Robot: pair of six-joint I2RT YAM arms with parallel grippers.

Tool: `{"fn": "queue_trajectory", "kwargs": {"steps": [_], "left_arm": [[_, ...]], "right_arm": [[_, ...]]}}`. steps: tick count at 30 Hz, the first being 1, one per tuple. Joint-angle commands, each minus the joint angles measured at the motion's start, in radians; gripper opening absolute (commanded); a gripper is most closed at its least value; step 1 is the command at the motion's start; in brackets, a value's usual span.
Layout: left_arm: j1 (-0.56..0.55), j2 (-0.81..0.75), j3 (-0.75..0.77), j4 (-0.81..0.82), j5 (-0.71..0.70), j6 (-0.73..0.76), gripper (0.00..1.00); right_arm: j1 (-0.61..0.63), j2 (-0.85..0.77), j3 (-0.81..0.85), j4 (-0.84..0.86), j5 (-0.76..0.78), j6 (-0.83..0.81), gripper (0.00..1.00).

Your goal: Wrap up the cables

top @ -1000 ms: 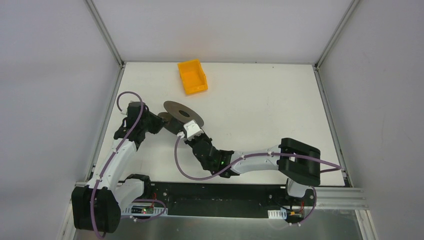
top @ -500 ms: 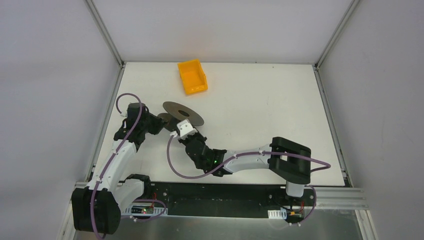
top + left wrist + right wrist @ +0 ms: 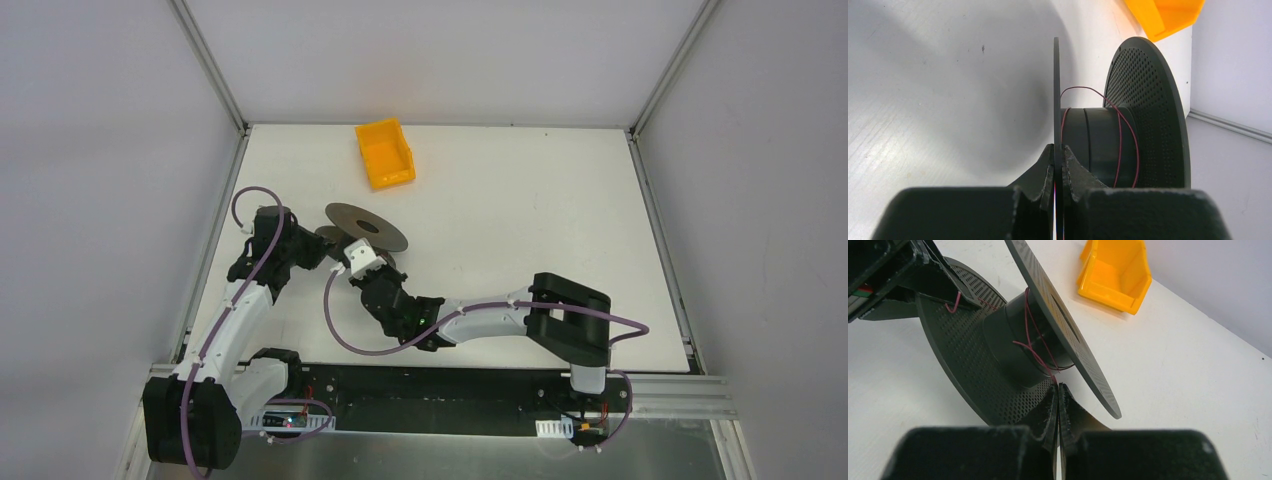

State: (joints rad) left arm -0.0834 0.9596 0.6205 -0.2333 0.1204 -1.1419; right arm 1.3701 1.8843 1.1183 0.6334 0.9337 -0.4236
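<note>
A black spool [image 3: 366, 226] with two perforated flanges is held tilted above the table at the left. The thin reddish-brown cable [image 3: 1035, 347] runs in a few loose turns round its hub [image 3: 1015, 345]. It also shows in the left wrist view [image 3: 1120, 131]. My left gripper [image 3: 1058, 150] is shut on the edge of the near flange [image 3: 1056, 90]. In the top view the left gripper [image 3: 322, 240] is at the spool's left side. My right gripper [image 3: 1057, 387] is shut on the cable just below the hub, between the flanges. In the top view the right gripper [image 3: 368, 255] is at the spool's near edge.
An orange bin [image 3: 385, 153] stands at the back of the white table [image 3: 520, 220], beyond the spool; it also shows in the right wrist view [image 3: 1115, 274]. Metal frame rails [image 3: 212, 215] run along the table's left and right edges.
My right arm has swung left, its elbow and wrist shifting toward the left along the spool's near edge. The left arm and spool have barely moved.
</note>
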Motion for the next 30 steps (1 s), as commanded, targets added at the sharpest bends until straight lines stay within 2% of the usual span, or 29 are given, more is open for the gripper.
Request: {"fn": "queue_trajectory", "kwargs": {"steps": [1, 7, 13, 30], "left_arm": [[0.010, -0.030, 0.003, 0.034, 0.006, -0.030, 0.00], [0.010, -0.033, -0.001, 0.033, -0.002, -0.033, 0.00], [0.010, -0.038, -0.002, 0.026, -0.011, -0.044, 0.00], [0.010, -0.044, -0.003, 0.019, -0.018, -0.054, 0.00]], "right_arm": [[0.000, 0.004, 0.044, 0.003, 0.006, 0.001, 0.00], [0.002, -0.005, 0.037, 0.053, 0.062, -0.053, 0.00], [0.020, 0.002, 0.029, 0.139, 0.129, -0.174, 0.00], [0.027, 0.028, 0.027, 0.175, 0.164, -0.220, 0.00]]}}
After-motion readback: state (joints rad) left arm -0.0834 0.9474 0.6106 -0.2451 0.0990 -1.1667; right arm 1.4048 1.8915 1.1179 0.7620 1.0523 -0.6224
